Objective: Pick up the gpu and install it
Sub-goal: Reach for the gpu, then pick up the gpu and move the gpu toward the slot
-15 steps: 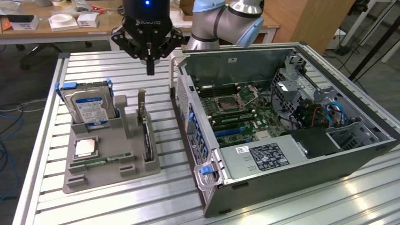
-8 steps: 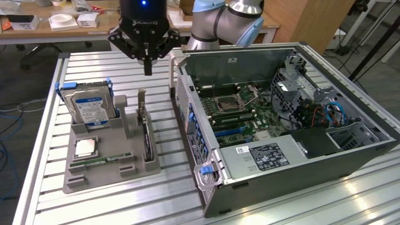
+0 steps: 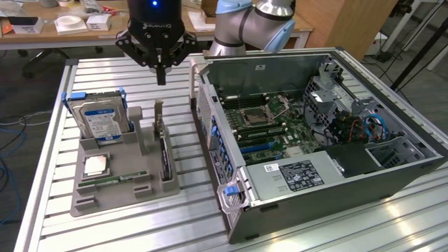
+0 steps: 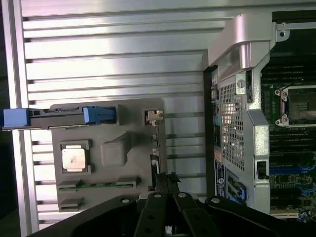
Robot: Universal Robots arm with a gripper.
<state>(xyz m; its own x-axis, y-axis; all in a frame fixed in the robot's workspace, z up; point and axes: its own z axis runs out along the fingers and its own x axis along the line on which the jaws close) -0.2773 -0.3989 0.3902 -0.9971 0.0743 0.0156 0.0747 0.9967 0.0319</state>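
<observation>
The gpu point(image 3: 164, 152) is a thin dark card standing on edge in the right-hand slot of a grey holder tray point(image 3: 133, 194), its silvery bracket rising at the far end. In the wrist view the gpu point(image 4: 155, 148) appears edge-on as a narrow strip. My gripper point(image 3: 161, 80) hangs above the far end of the card, clear of it, fingers shut with nothing between them. Its black fingers point(image 4: 153, 212) converge to the gripper point(image 4: 167, 183) tips just over the card's line.
On the same tray stand a hard drive point(image 3: 102, 118) with blue rails, a square processor point(image 3: 96, 164) and a green memory stick point(image 3: 112, 180). An open computer case point(image 3: 392, 173) lies at the exterior view's right, its motherboard point(image 3: 269, 123) exposed. All rest on a slatted metal table point(image 3: 140, 231).
</observation>
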